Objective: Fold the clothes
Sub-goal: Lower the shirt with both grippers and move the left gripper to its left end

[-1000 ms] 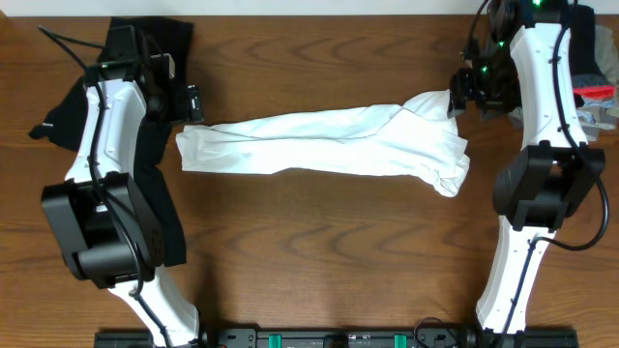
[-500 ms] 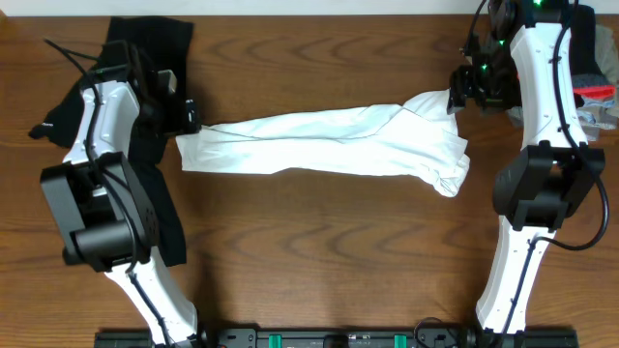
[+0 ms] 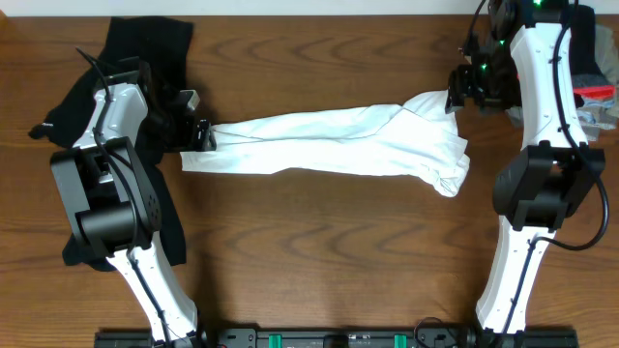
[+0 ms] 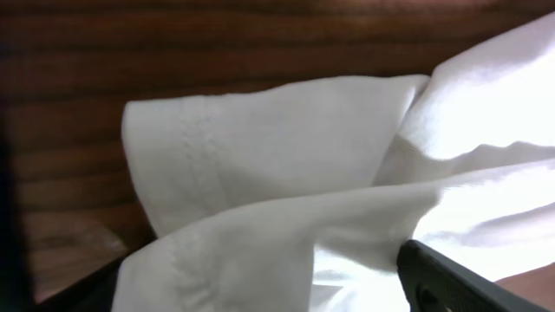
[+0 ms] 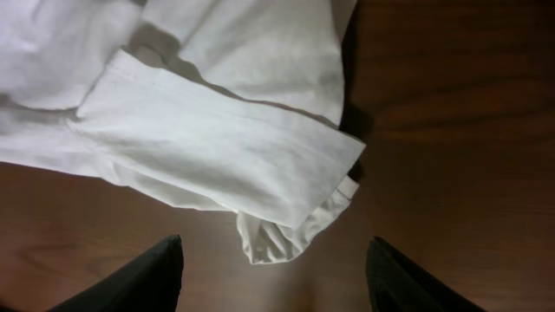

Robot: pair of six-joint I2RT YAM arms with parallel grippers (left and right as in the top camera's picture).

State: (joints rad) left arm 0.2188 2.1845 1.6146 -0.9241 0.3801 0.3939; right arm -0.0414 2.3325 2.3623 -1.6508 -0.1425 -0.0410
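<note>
The white T-shirt (image 3: 329, 140) lies bunched in a long band across the middle of the table. My left gripper (image 3: 201, 135) is at its left end; in the left wrist view the hemmed white fabric (image 4: 286, 147) lies between my spread jaws (image 4: 260, 277), which are open. My right gripper (image 3: 456, 95) is at the shirt's upper right end. In the right wrist view its jaws (image 5: 276, 260) are open and empty, just short of a sleeve hem (image 5: 217, 130). The black garment (image 3: 145, 43) lies loose at the far left, partly under the left arm.
The black garment runs down the left side (image 3: 169, 232) beside the left arm's base. A pile of red and grey items (image 3: 595, 92) sits at the right edge behind the right arm. Bare wood table (image 3: 319, 251) lies in front of the shirt.
My left gripper has moved right onto the left end of the white shirt. The right arm has not moved.
</note>
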